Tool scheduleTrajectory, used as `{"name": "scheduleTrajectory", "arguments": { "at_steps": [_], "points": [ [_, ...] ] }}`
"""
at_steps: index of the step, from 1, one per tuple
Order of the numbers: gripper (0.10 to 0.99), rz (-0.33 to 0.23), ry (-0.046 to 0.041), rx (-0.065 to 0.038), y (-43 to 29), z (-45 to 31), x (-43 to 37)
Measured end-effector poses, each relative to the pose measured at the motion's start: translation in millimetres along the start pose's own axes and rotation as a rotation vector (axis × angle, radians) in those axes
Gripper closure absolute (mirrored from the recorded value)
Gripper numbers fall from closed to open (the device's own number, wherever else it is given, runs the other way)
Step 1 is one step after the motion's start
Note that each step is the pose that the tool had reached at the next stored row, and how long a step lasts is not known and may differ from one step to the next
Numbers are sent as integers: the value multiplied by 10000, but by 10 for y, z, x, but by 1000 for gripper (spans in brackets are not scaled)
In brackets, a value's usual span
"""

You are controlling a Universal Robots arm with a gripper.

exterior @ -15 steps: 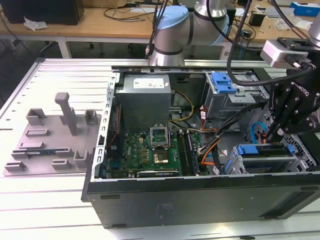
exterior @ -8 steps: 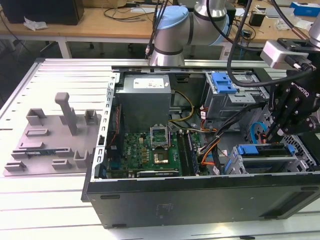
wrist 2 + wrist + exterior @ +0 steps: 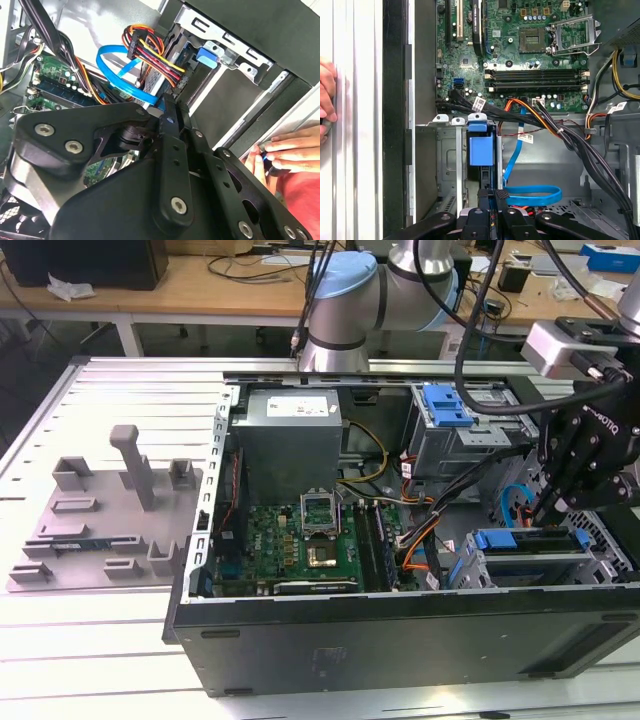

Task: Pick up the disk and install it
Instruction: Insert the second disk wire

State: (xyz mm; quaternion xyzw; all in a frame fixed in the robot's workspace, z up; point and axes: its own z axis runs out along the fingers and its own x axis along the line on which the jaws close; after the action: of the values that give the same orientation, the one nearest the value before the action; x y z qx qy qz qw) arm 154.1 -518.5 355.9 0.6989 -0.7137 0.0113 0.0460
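The disk point(image 3: 525, 541) with its blue rails sits in the drive cage point(image 3: 480, 570) at the exterior view's right end of the open computer case. My gripper point(image 3: 545, 508) hangs just above the disk's upper edge. In both wrist views its black fingers point(image 3: 487, 196) stand close together, shut, with nothing clearly held between them. The gripper's tips point(image 3: 170, 104) are beside the end of a looped blue data cable point(image 3: 117, 70). A bundle of red, yellow and black power wires point(image 3: 150, 47) runs into the cage.
The motherboard point(image 3: 300, 535) and grey power-supply box point(image 3: 290, 435) fill the case's middle. A second bay with a blue latch point(image 3: 447, 405) lies behind. A person's hands are beside the case. A grey fixture plate point(image 3: 100, 520) lies at the exterior view's left.
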Motion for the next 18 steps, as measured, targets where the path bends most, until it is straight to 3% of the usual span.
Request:
{"name": "scheduleTrajectory", "arguments": {
  "at_steps": [18],
  "points": [
    [925, 0, 0, 0, -11, 72, 9]
  ]
}}
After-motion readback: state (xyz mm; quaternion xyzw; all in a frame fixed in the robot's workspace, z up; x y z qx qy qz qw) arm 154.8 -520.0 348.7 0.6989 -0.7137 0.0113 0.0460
